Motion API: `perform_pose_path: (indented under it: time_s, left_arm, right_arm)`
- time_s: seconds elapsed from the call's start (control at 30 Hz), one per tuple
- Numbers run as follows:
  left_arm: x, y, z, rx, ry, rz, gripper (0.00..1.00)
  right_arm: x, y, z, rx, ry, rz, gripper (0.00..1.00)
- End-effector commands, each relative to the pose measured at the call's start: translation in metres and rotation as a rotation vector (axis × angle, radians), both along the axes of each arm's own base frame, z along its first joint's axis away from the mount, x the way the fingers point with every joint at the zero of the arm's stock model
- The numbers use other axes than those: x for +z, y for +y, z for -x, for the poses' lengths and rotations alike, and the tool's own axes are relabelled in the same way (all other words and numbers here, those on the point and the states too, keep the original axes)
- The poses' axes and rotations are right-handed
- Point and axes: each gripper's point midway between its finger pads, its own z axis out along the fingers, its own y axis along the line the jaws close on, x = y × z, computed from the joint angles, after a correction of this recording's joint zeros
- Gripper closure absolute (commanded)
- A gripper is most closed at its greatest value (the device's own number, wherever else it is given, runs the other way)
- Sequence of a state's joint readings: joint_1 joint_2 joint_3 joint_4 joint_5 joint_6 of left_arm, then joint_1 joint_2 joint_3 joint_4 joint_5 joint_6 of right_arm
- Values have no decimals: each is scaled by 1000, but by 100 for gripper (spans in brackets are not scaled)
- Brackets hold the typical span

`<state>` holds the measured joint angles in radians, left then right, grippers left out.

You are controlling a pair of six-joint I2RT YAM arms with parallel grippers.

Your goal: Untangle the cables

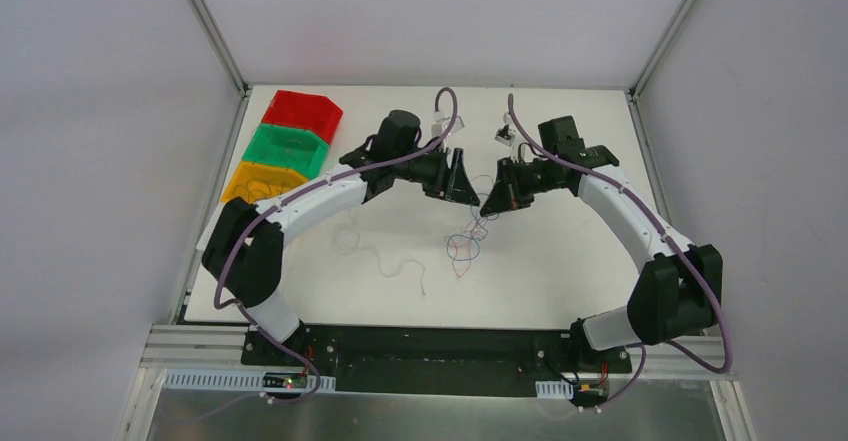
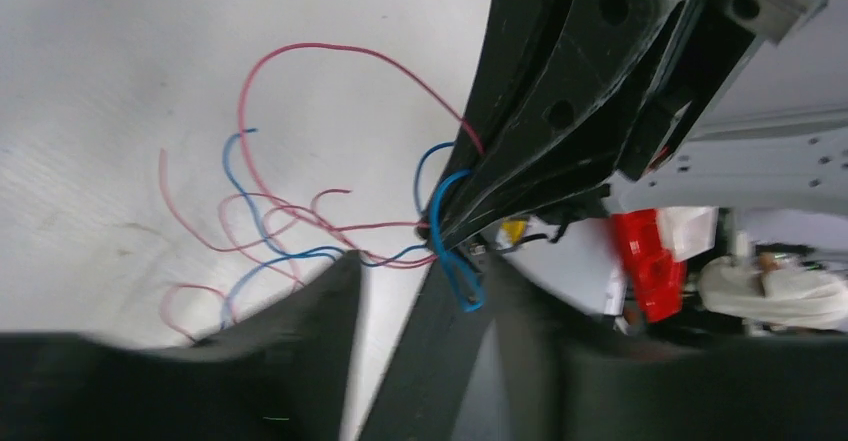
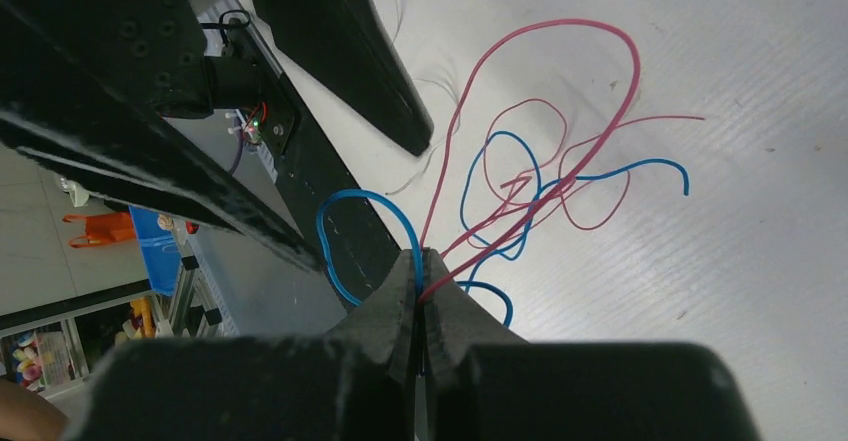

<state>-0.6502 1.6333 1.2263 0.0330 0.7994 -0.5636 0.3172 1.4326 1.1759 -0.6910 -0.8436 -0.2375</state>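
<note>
The cables are a small tangle of thin red and blue wires [image 1: 466,243] on the white table, just below both grippers. My right gripper [image 1: 491,205] is shut on a blue and a red strand; in the right wrist view its fingers [image 3: 420,266] pinch them, and the loose loops [image 3: 540,176] spread over the table beyond. My left gripper [image 1: 465,193] is open and holds nothing. In the left wrist view its fingers [image 2: 385,306] straddle the red and blue wires [image 2: 290,221], close to the right gripper's tip [image 2: 450,223].
A thin white/grey wire [image 1: 385,261] lies apart, left of the tangle. Red [image 1: 303,111], green [image 1: 285,147] and yellow [image 1: 262,179] bins stand in a row at the table's far left. The two grippers are close together at mid-table.
</note>
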Motion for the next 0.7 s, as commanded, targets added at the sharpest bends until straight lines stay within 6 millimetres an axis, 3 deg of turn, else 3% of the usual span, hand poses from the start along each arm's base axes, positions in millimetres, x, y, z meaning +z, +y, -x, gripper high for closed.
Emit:
perform_pose_path:
  time_s: [0.0,0.07,0.13,0.33,0.47,0.57,0.67]
  left_arm:
    - [34,-24,5,-58,-39,97,69]
    - [40,-25,10,-86,-42,109,100]
    - [47,-21,12,-93,-64,110,100]
    - [97,0,7,-87,-150,183,100]
    - [123,23,-1,-52,-189,202,100]
    - [134,41,-1,-56,-276,169,100]
    - [160,60,-7,-27,-342,177,100]
  right_arm:
    - [13,7,-13,-10,-50,-13,100]
    - [7,3,-17,-31,-47,11,99]
    - [0,-1,-20,-45,-42,29,96]
    - [-34,-23,-40,-114,-66,161,90]
    - [-57,-45,-58,-186,-91,248,88]
    - [-74,-60,-60,-185,-84,303,85]
    - [-90,-75,-60,-163,-87,361,86]
